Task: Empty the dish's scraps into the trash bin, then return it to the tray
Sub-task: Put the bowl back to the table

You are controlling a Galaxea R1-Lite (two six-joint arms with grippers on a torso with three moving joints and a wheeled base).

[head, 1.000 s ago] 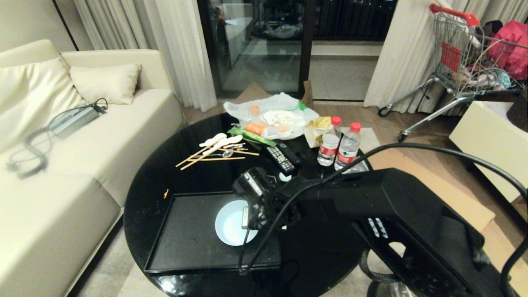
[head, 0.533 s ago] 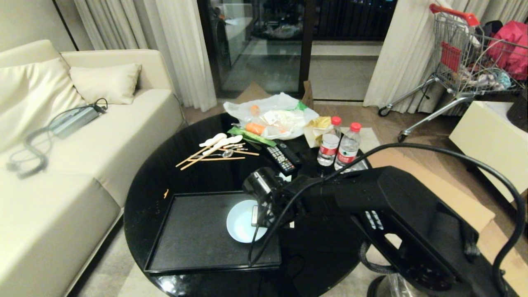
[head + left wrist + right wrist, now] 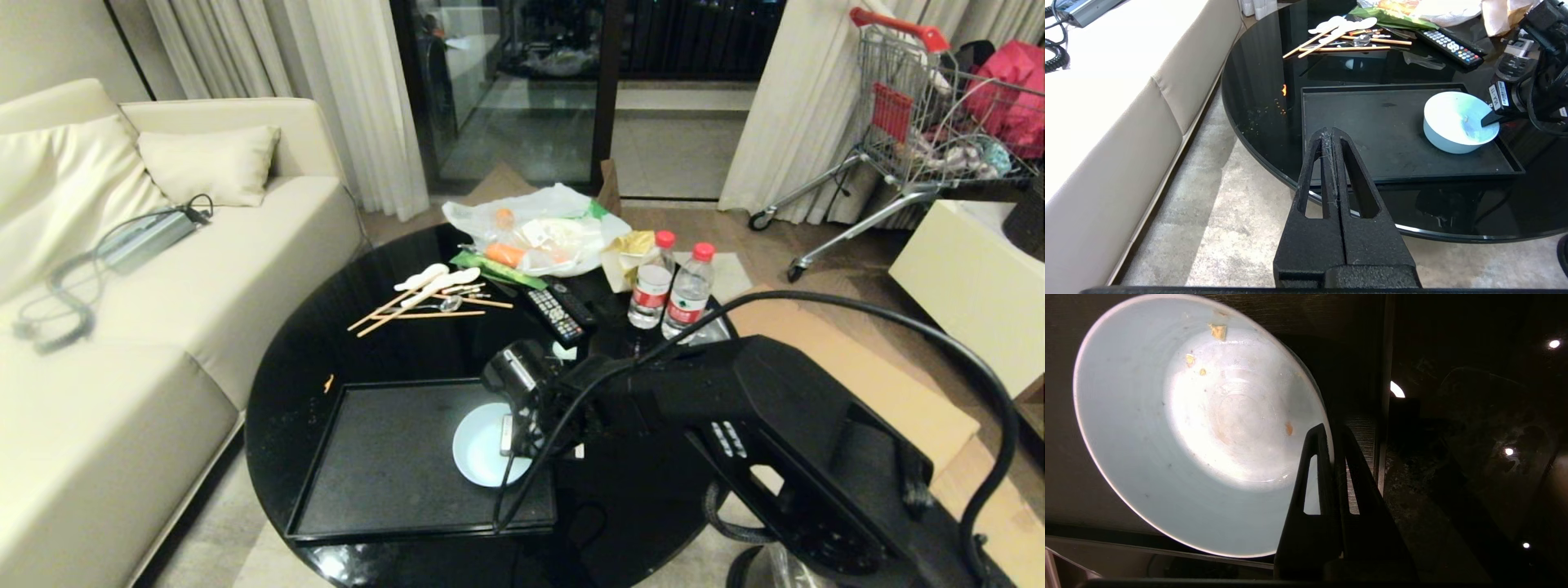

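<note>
Right gripper (image 3: 1333,433): pinched on the rim of the dish (image 3: 1180,416), one finger inside the bowl and one outside, at the edge nearest the tray's right rim. Dish: over the right end of the tray (image 3: 384,465), close to its surface; I cannot tell whether it is fully seated or just above. Its inside holds only a few small yellow and orange flecks of scraps (image 3: 1218,331) stuck to the wall. I judge the emptying done and the return to the tray as the step in hand. Next move, as I read it: lower until the base rests flat on the tray, clear of the right rim, then part the fingers and lift straight off so the dish is not dragged. Left gripper (image 3: 1331,134): fingers together, empty, parked beyond the tray's near edge, off the round black table (image 3: 384,351). The trash bin is not clearly in view.
</note>
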